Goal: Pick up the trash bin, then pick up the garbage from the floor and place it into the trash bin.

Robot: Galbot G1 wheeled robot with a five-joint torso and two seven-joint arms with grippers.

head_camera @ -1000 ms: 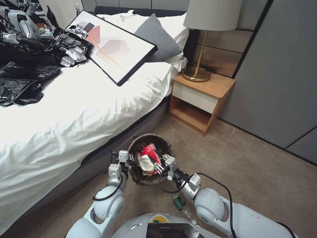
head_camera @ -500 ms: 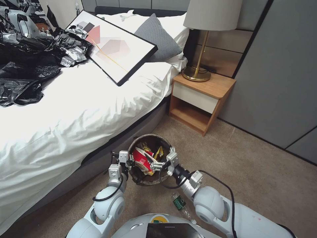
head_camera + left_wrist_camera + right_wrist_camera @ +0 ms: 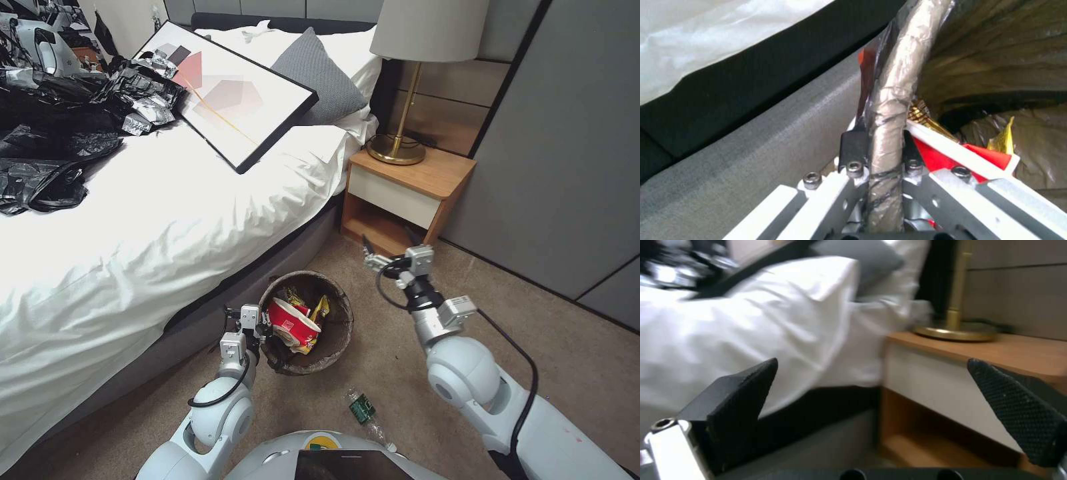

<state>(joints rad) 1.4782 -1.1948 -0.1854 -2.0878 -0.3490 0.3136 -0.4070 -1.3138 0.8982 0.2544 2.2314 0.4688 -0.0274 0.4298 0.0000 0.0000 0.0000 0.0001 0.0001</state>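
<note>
Trash bin: small round bucket lined with a dark brown-black plastic bag (image 3: pixel 337 313), on beige carpet just beside the grey bed base; bag-wrapped rim (image 3: pixel 889 110) seen close in the left wrist view.
Left gripper: (image 3: pixel 257 327) at the bin's near-left rim; black pads (image 3: pixel 853 145) pinched on either side of the wrapped rim, clamped on it.
Right gripper: (image 3: pixel 380 261) raised above the carpet, between the bin and the wooden nightstand, well apart from the bin; black textured fingertips (image 3: pixel 1013 406) spread wide, nothing between them.
Bin contents: red-and-white noodle cup (image 3: pixel 292 321) lying tilted, mouth toward the bin's right side; yellow snack wrapper (image 3: pixel 319 311) behind and beneath it; more wrappers at the far wall, too small to tell apart.
Garbage on floor: clear plastic bottle with green label (image 3: pixel 362 408) lying on its side on the carpet, near the bin's front, just ahead of the robot's base.
Surroundings: white-sheeted bed (image 3: pixel 167 227) left of the bin, carrying glossy black plastic bags (image 3: pixel 60 127) and a black-framed picture (image 3: pixel 227 93); wooden nightstand (image 3: pixel 407 200) with brass-stemmed table lamp (image 3: pixel 400 127) beyond the right gripper.
</note>
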